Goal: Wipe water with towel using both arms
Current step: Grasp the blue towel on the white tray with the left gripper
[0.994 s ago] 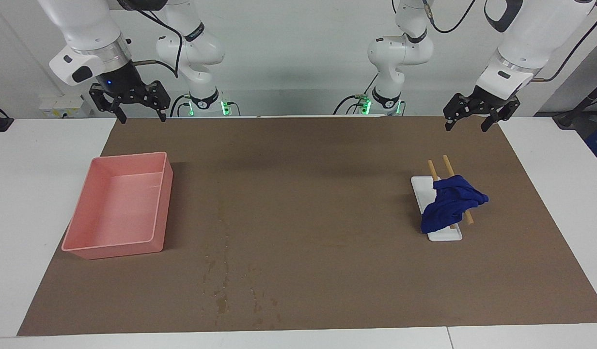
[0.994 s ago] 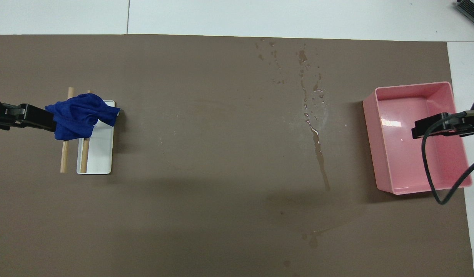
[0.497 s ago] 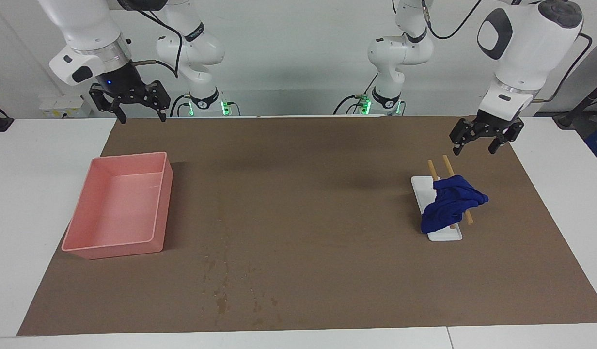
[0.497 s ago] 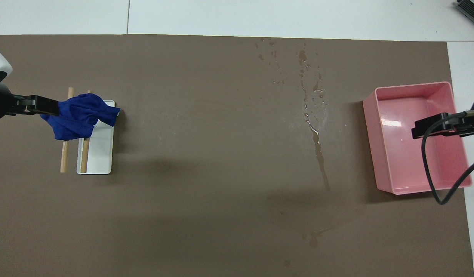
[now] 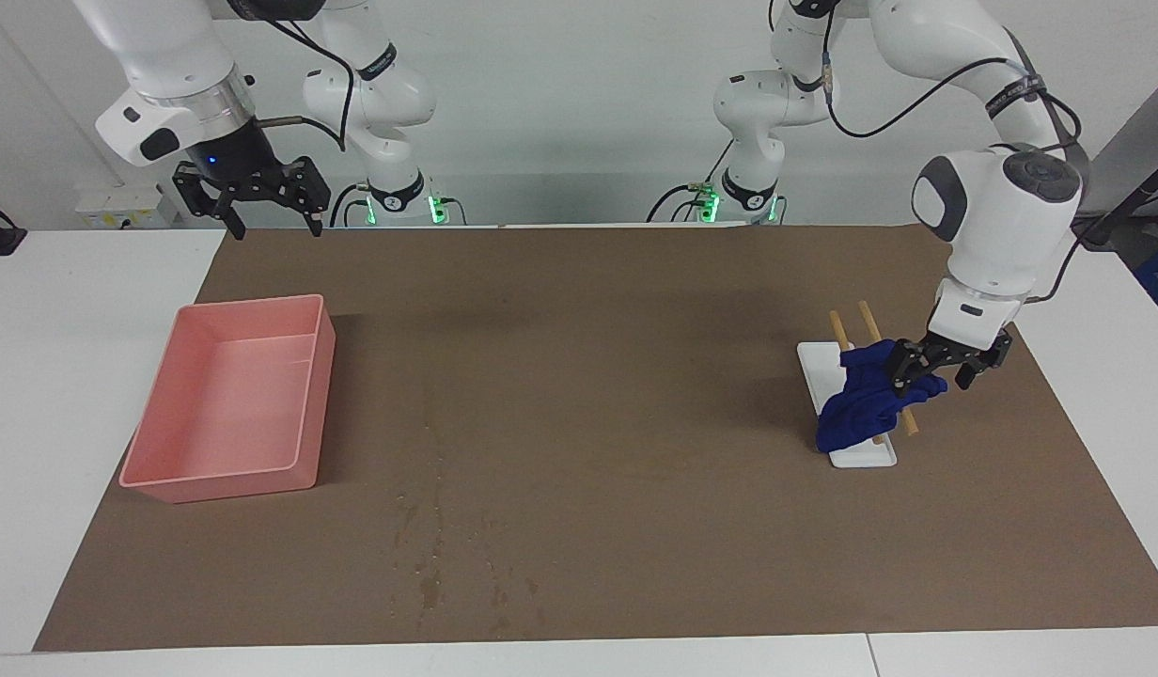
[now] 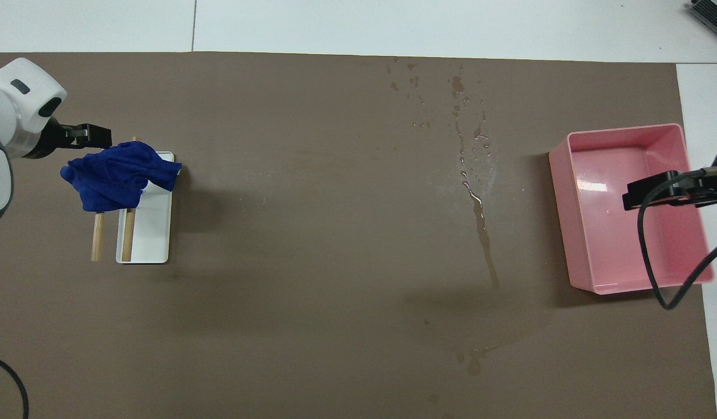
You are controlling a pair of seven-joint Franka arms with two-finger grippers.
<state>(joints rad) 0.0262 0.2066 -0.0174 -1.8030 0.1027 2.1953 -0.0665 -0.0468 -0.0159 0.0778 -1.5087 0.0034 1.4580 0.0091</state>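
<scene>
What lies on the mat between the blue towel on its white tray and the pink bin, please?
Between the blue towel and the pink bin lies bare brown mat, then the water, nearer the bin; the overhead view shows it best.

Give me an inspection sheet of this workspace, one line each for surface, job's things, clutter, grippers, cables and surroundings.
Surface: brown mat on a white table.
Job's things: water in droplets and streaks on the mat beside the pink bin; blue towel draped over two wooden rods and a white tray, toward the left arm's end.
Clutter: nothing seen.
Grippers: left gripper open, at the towel's edge, contact not clear; right gripper open, raised over the pink bin, waiting.
Cables: black cables along both arms; one loop shows over the bin in the overhead view.
Surroundings: white wall; green lights at the arm bases.
</scene>
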